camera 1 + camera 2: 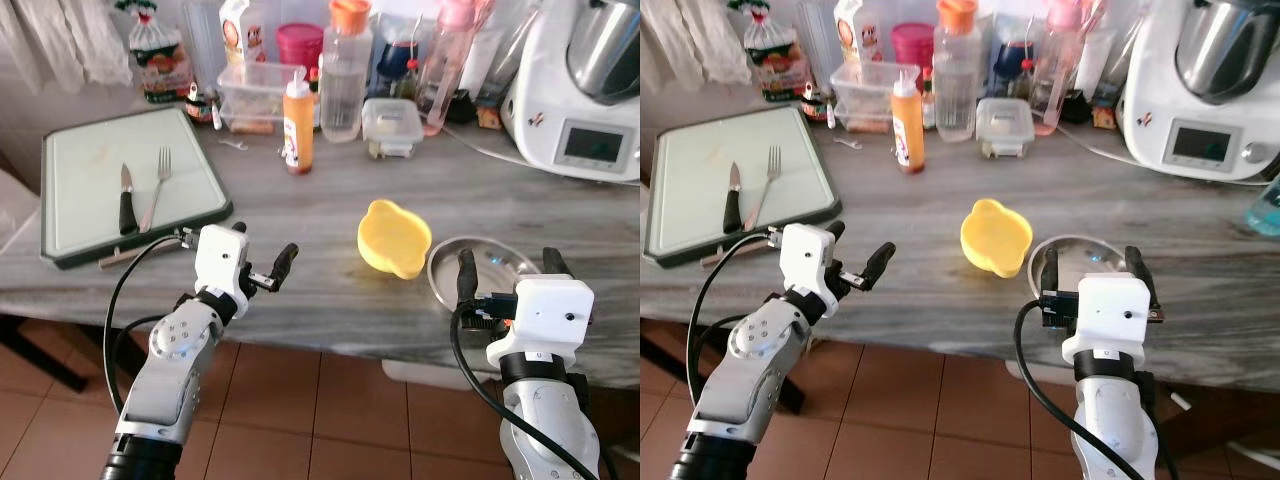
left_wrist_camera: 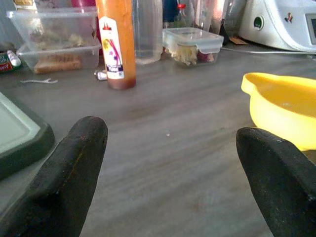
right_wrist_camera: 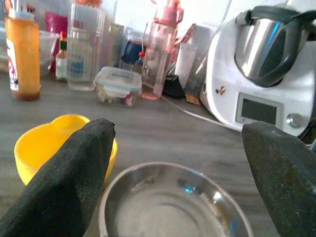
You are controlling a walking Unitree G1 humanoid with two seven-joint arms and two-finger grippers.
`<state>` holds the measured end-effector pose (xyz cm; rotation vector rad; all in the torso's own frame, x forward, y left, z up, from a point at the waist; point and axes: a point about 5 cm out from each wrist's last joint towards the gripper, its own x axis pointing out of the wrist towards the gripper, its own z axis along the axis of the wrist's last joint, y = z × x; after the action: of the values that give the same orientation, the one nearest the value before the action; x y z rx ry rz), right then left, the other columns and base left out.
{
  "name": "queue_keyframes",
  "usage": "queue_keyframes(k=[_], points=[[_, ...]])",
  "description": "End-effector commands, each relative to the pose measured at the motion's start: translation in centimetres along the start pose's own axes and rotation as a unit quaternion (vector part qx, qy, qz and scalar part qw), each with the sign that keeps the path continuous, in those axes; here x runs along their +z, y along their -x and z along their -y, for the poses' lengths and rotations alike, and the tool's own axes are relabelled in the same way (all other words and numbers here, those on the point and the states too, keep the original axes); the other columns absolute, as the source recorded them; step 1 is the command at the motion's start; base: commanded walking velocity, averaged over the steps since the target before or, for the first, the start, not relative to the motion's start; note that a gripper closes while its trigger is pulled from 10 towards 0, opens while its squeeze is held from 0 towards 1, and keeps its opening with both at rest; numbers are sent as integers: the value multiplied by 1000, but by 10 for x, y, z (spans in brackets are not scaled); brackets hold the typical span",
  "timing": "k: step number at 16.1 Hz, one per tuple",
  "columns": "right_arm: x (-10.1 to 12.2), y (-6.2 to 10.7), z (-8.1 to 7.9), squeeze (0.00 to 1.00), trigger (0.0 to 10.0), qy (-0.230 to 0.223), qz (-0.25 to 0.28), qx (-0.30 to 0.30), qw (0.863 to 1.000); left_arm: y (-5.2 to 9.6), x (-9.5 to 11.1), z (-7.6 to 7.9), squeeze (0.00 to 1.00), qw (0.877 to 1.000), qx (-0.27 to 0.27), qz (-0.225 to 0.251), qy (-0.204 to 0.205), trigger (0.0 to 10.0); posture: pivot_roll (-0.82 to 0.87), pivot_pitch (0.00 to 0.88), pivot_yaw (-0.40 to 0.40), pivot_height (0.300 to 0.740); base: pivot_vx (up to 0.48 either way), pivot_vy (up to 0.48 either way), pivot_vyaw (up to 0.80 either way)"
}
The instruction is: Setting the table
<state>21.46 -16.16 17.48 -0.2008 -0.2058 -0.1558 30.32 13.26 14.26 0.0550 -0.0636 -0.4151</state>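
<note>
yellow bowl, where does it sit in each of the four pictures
Left eye view: yellow bowl right of centre, beside the steel plate.
Right eye view: just right of centre, up-left of the plate.
Left wrist view: at the right edge, above one black finger.
Right wrist view: lower left, partly behind a finger.
Shared landmark: the orange sauce bottle, standing on the counter behind the bowl.

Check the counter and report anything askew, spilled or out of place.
Nothing spilled or damaged. The knife and fork lie on the cutting board, not at a place setting, and the yellow bowl sits upright on the counter beside the steel plate. Both grippers, left gripper and right gripper, hover open.
</note>
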Motion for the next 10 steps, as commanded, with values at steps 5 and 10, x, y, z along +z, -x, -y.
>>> queue_keyframes(k=[5, 10], points=[[0, -1, 3, 0, 10000, 3, 4, -5, 1000, -3, -3, 1, 0, 1000, -6, -6, -4, 10000, 52, 79, -18, 740, -364, 0, 0], [0, -2, 4, 0, 10000, 5, 4, -5, 1000, -4, -3, 3, 0, 1000, -7, -7, -4, 10000, 50, 86, -21, 740, -378, 0, 0]])
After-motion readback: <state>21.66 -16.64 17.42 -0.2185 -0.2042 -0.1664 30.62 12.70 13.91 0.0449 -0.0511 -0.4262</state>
